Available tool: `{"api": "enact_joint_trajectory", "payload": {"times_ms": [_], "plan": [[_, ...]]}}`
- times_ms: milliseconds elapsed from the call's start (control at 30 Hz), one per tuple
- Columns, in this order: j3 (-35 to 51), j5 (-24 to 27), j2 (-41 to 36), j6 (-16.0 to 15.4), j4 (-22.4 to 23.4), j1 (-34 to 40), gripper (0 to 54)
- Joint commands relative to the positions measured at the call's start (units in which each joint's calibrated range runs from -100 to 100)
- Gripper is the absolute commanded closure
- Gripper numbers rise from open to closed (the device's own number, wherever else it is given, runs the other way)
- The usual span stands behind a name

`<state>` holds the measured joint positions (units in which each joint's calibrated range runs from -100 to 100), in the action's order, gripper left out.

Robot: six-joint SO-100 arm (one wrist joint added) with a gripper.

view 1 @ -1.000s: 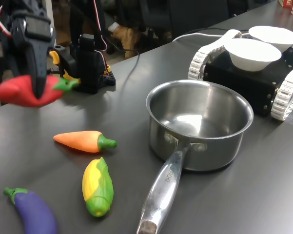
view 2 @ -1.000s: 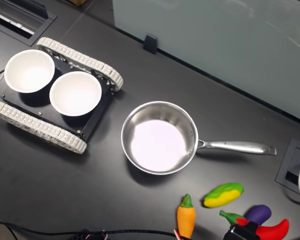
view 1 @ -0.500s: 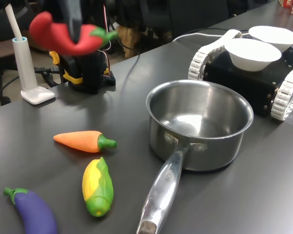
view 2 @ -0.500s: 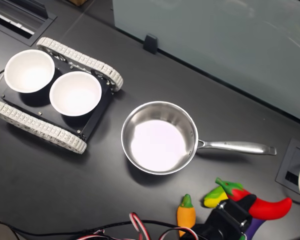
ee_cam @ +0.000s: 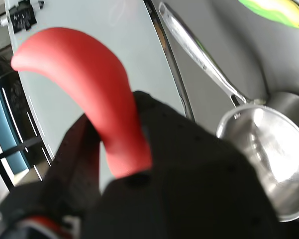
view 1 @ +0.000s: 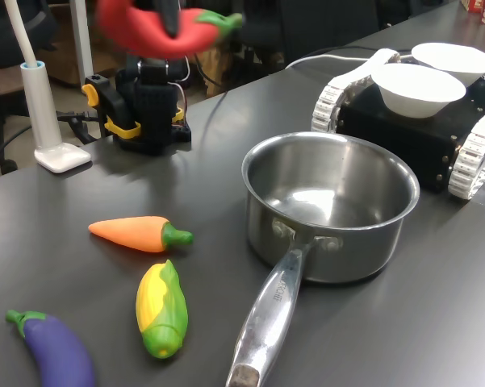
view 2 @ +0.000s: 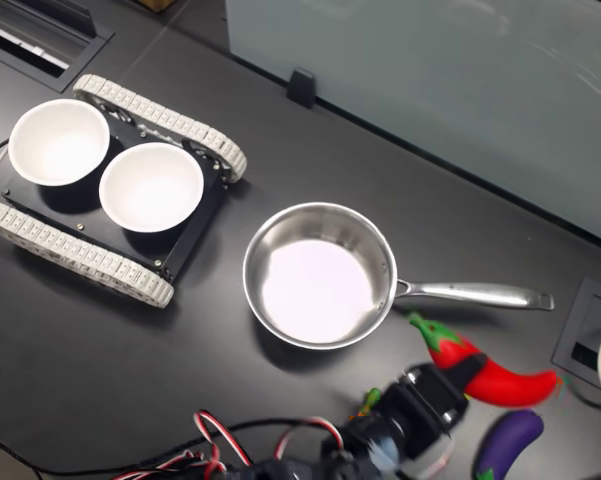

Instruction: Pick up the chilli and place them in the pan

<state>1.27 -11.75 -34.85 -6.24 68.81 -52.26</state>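
The glossy red chilli (view 1: 157,34) with its green stem hangs high above the table at the back left of the first exterior view, and my gripper (view 1: 171,18) is shut on its middle. In the second exterior view the chilli (view 2: 492,380) sits in the air just below the pan's long handle (view 2: 475,294), stem end pointing at the pan (view 2: 315,285). The wrist view has the chilli (ee_cam: 89,94) clamped between the black jaws, with the steel pan (ee_cam: 268,144) below. Nothing lies inside the pan (view 1: 327,197).
An orange carrot toy (view 1: 137,234), a corn toy (view 1: 161,308) and a purple eggplant (view 1: 55,348) lie left of the pan handle. Two white bowls (view 2: 58,140) (view 2: 150,185) rest on a tracked black vehicle (view 2: 110,265). A white stand (view 1: 44,105) is beside the arm base (view 1: 149,109).
My gripper has carried the chilli higher and sideways toward the pan; in the second exterior view it went from beside the eggplant to just below the pan handle.
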Motion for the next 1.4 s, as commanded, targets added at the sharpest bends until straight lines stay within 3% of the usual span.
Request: {"api": "enact_joint_trajectory", "payload": {"times_ms": [0, 300, 667, 1200, 1367], "plan": [[-1.1, 2.1, -7.1, 3.6, -4.3, 6.7, 53.3], [-3.5, 5.6, -9.6, 3.6, -6.4, 10.3, 53.3], [-10.3, 7.3, -11.5, 9.4, -12.0, 19.0, 53.4], [-17.0, 7.3, -10.1, 15.3, -13.4, 34.8, 53.4], [-19.5, 7.3, -9.9, 15.7, -13.4, 37.5, 53.4]]}}
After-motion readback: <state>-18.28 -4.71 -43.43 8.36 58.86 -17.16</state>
